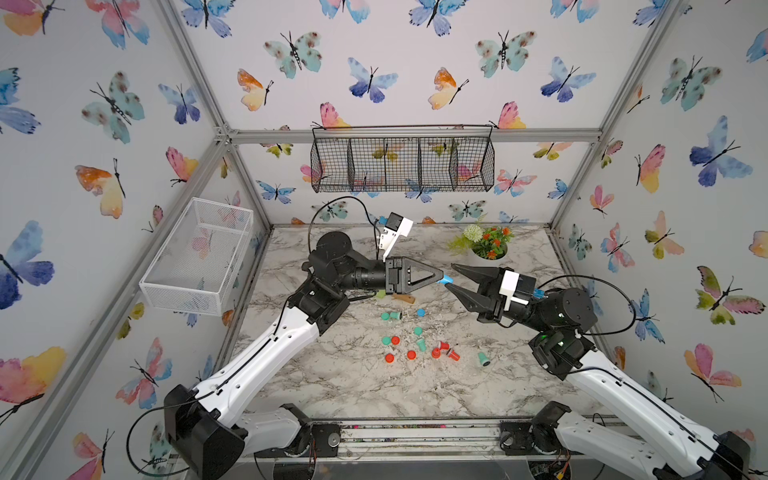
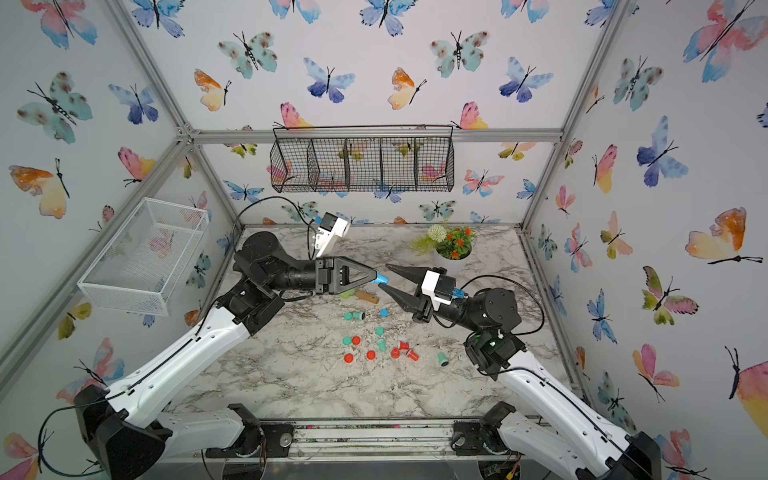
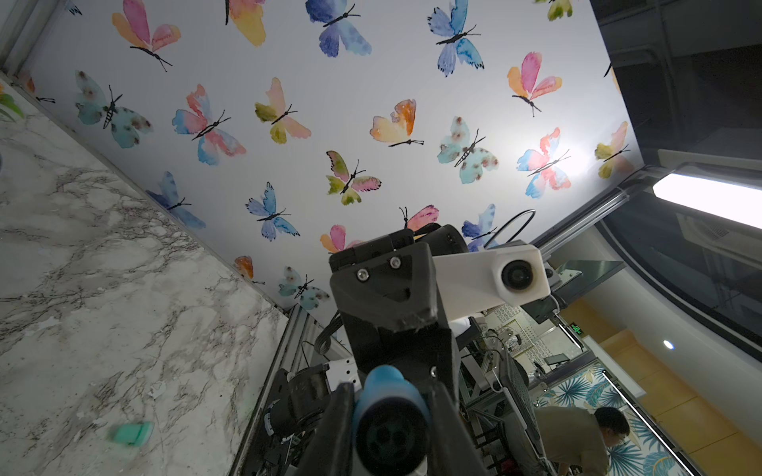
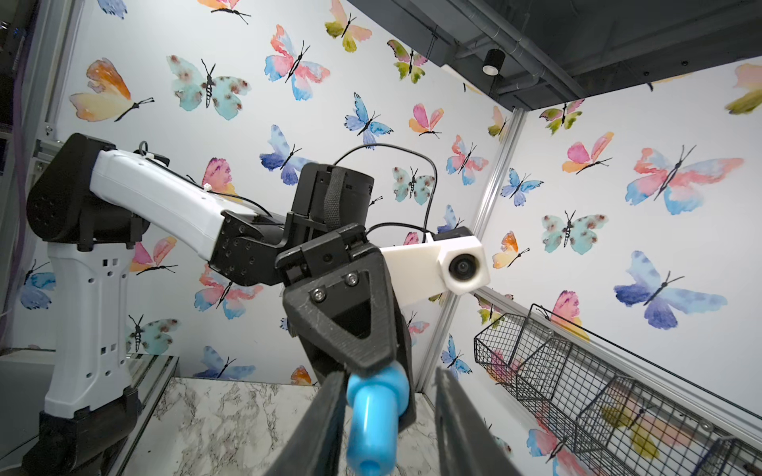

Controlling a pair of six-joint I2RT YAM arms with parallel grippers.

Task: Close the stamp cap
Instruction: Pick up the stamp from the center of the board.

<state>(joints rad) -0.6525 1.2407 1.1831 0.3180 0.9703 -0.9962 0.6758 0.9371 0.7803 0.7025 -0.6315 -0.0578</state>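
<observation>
A white wire basket [image 1: 195, 257] hangs on the wall at the far left. Next comes the left pincer [image 1: 440, 277], up in the air above the grey marble worktop [image 1: 353, 386]. It is closed tight on a light blue plastic stamp [image 1: 448, 281] and holds it by the fat end. The thin end of the stamp sticks out toward the right arm. In the left wrist view the stamp [image 3: 389, 416] is squeezed between the two black fingers [image 3: 342, 416], and its dark round end faces the camera.

Just to the right is the right pincer [image 1: 449, 275]. Its jaws are apart, and the thin end of the stamp is between them. In the right wrist view one finger [image 4: 325, 416] is just beside the stamp [image 4: 373, 416], and there is a gap before the other finger [image 4: 453, 420].

On the worktop below the two pincers lie a small blue round piece [image 1: 420, 312], small red pieces [image 1: 389, 358] and small green pieces [image 1: 483, 359]. A pot of flowers [image 1: 490, 245] stands at the back.
</observation>
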